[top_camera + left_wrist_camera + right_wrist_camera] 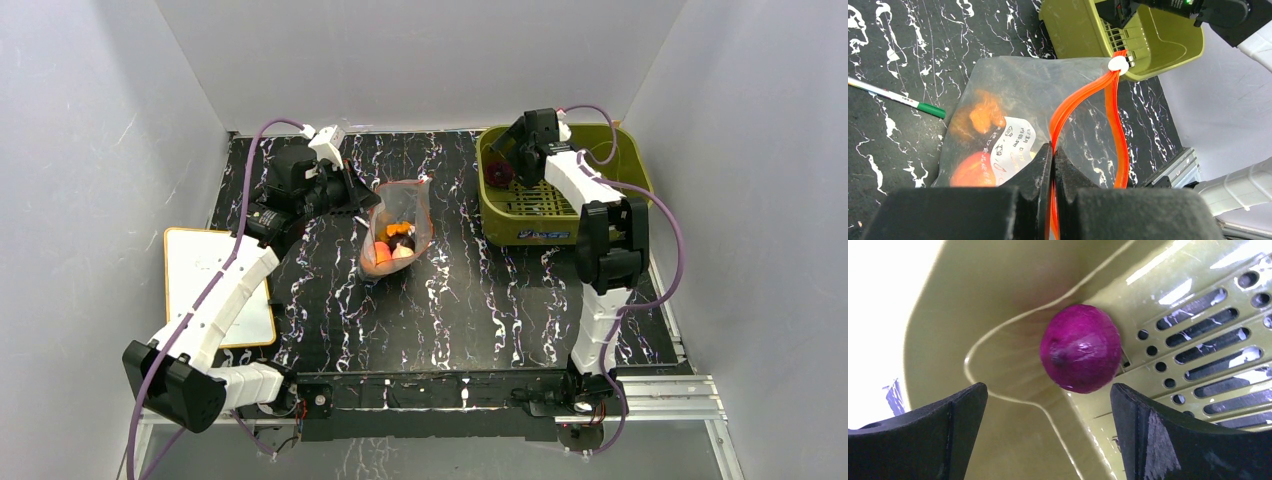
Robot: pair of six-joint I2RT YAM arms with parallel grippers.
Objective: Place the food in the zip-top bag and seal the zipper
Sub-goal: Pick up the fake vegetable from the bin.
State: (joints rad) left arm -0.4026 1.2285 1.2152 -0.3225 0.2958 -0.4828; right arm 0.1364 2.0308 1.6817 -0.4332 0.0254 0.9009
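**Left gripper** (1053, 155): black fingers pressed together, pinching one lip of the thin red-orange zipper strip (1083, 97) on the clear, crinkly zip-top bag (1013, 85). The strip's two halves stand apart along most of their length and meet at a small white slider (1118, 64) at the far end, so the mouth is unsealed.

**Bag:** it is held up mid-table over the black, white-veined tabletop (450, 300), between the left gripper and the olive-green slotted plastic basket (630, 140). Orange and orange-pink toy food pieces (392, 250) show through the plastic, along with one dark piece.

**Right gripper** (1048, 395): claw spread wide inside the basket, nothing held.

**Remaining food:** a round purple toy piece (1081, 355) rests against the basket's corner wall – just ahead of the open fingers and touching neither.

**Other items:** a thin white pen with a green cap (898, 97) lies on the tabletop just beside the bag.
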